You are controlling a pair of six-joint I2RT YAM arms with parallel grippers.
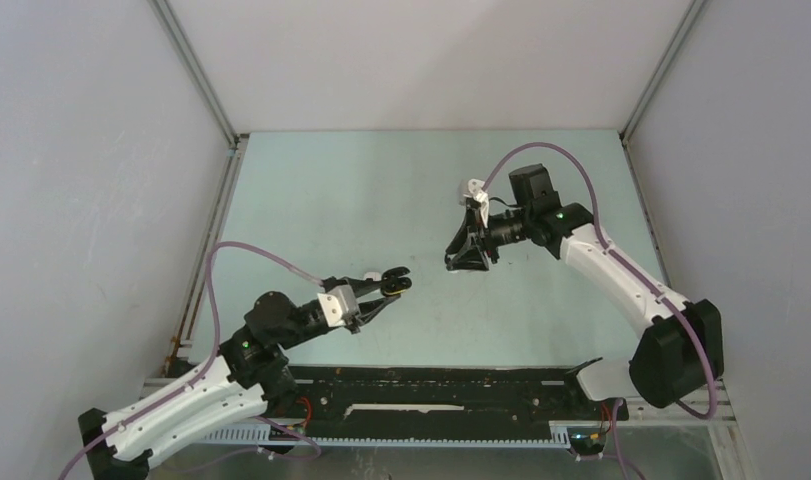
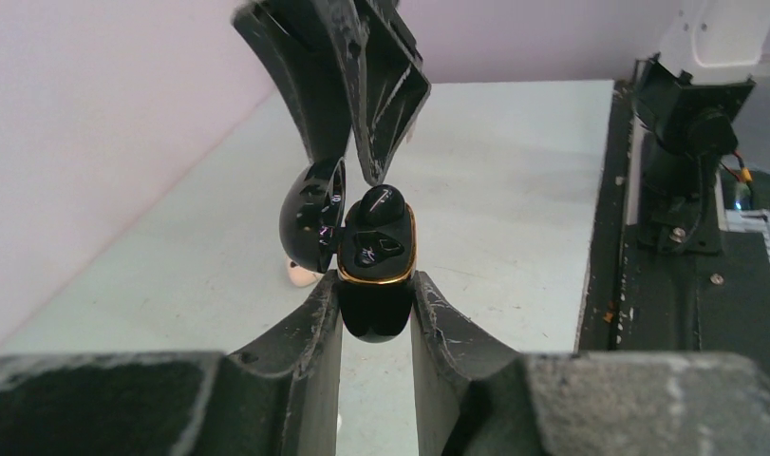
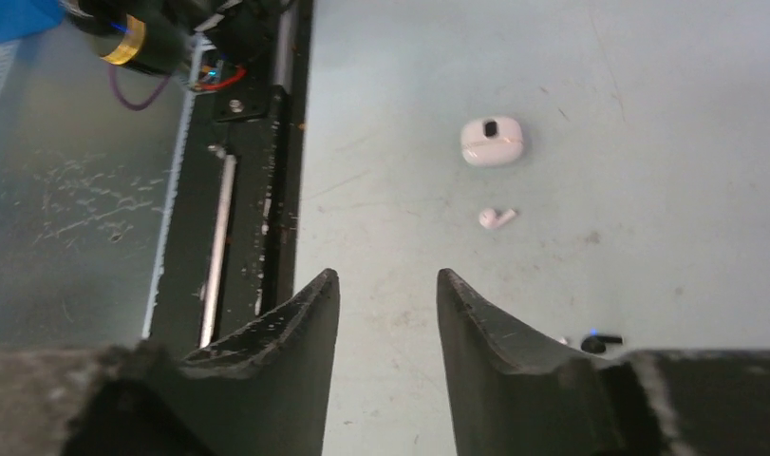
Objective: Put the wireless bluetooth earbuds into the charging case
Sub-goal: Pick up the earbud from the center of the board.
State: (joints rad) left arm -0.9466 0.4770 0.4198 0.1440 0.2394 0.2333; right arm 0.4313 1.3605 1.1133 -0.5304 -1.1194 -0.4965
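Left claw [image 2: 376,293], near left, is clamped on the black charging case [image 2: 374,313], lid open, with a seated black earbud [image 2: 381,204] inside. Farther right, the right claw [image 3: 387,285] stands part-open and empty over the table [image 3: 409,114]. On the table lie a loose black earbud [image 3: 601,340], a white earbud [image 3: 497,218] and a white case [image 3: 493,141].

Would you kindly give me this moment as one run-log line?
left fingers: shut on open black case, black earbud in it | right fingers: open, empty | on table: white earbud, white case
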